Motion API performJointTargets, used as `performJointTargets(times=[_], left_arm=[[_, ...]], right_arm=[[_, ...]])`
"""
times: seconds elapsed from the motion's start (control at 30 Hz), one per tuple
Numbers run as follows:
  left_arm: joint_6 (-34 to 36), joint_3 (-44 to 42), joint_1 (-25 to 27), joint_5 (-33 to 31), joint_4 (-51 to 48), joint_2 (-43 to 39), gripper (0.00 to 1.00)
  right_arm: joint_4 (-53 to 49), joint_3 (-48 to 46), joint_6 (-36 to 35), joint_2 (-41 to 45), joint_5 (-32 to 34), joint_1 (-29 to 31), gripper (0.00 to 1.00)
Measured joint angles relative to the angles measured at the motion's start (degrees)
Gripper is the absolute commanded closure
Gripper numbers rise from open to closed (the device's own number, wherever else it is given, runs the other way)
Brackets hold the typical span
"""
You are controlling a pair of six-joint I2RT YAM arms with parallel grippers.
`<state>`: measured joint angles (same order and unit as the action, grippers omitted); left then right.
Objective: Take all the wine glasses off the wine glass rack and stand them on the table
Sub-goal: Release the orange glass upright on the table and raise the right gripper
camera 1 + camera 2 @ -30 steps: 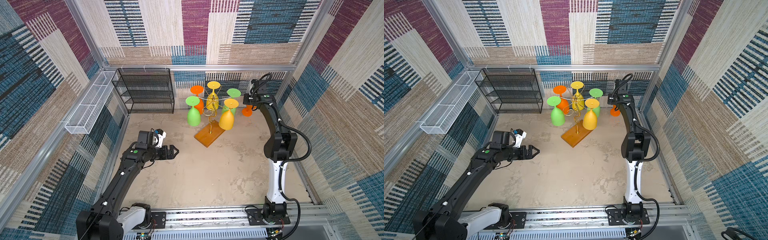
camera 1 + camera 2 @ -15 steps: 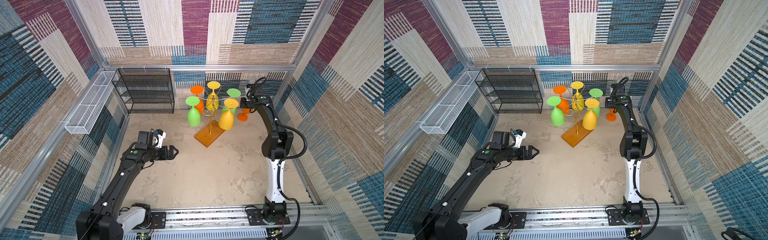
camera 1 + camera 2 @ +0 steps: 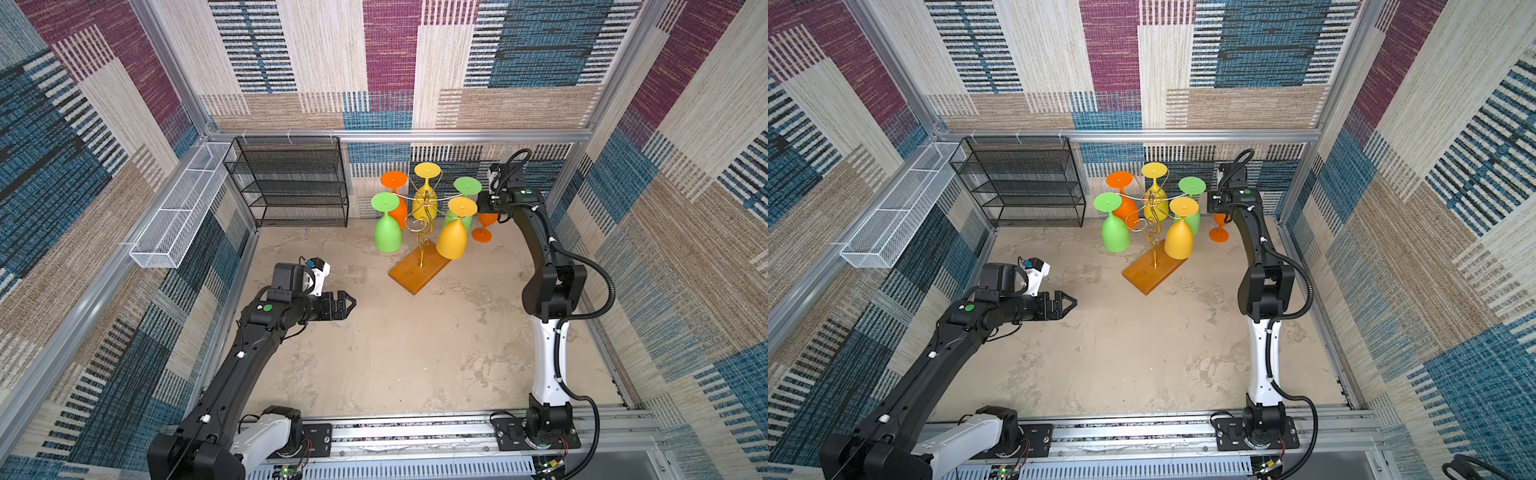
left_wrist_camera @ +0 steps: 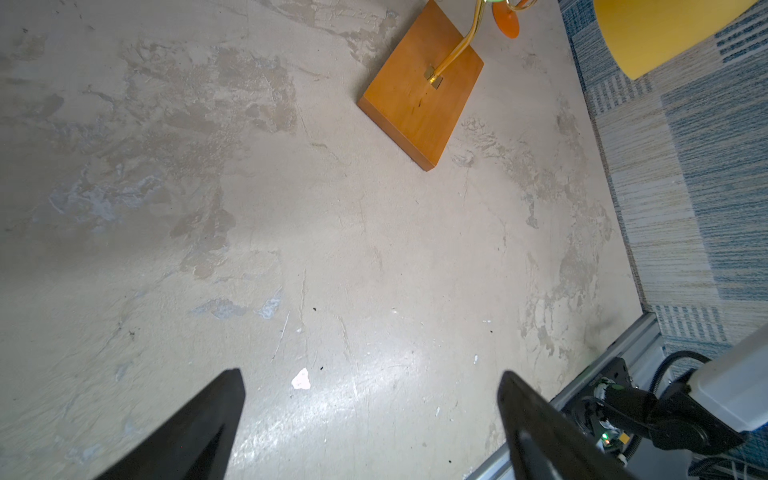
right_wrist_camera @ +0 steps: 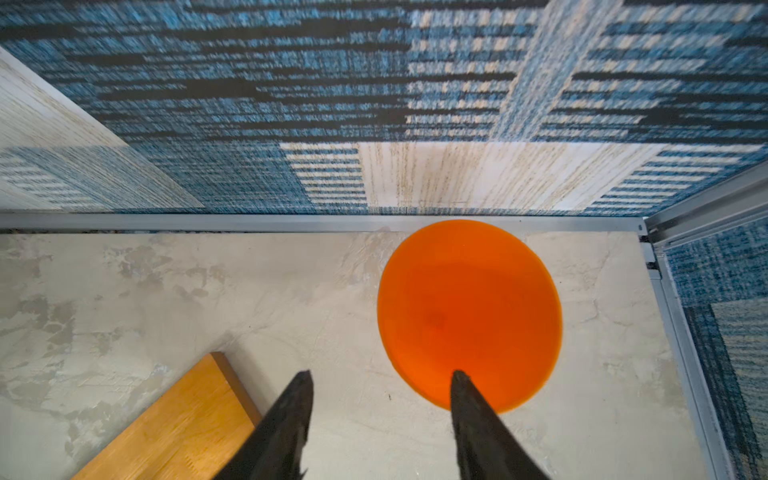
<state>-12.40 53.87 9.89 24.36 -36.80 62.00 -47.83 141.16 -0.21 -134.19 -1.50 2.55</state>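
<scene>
Already off the wine glass rack (image 3: 420, 269), the orange wine glass (image 3: 482, 233) stands upright on the counter (image 3: 395, 353) just beside the rack, on the right arm's side. The right pincer (image 5: 381, 372) hangs just above it, jaws parted, gripping nothing. The left pincer (image 4: 370, 371), spread wide and empty, lies well apart from the rack.

Open floor (image 3: 395, 353) before glass-laden rack (image 3: 417, 272)

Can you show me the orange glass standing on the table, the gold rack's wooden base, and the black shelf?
orange glass (image 3: 481, 236): in a top view, its round foot.
wooden base (image 3: 409, 276): in a top view, its bare top.
black shelf (image 3: 286, 144): in a top view, its top tier.
</scene>
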Motion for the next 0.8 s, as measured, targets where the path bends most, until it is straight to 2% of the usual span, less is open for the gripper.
performJointTargets(times=[0.13,0.33,0.47,0.6,0.8], left_arm=[[0.1,-0.1,0.0,-0.2,0.0,-1.3,0.02],[-0.1,-0.3,0.0,-0.1,-0.1,-2.8,0.02],[-1.4,1.9,0.0,0.0,-1.0,-3.0,0.03],[-4.7,7.0,0.0,0.1,-1.7,-3.0,0.04],[-14.3,14.1,0.0,0.9,-3.0,-1.6,0.08]], right_arm=[[1.0,-1.5,0.7,4.4,1.4,0.0,0.27],[4.5,-11.0,3.9,12.7,7.1,0.0,0.22],[8.5,-21.7,6.2,20.3,10.1,0.0,0.21],[15.4,-36.1,9.2,32.0,11.1,0.0,0.22],[27.3,-58.5,14.6,49.5,9.2,0.3,0.24]])
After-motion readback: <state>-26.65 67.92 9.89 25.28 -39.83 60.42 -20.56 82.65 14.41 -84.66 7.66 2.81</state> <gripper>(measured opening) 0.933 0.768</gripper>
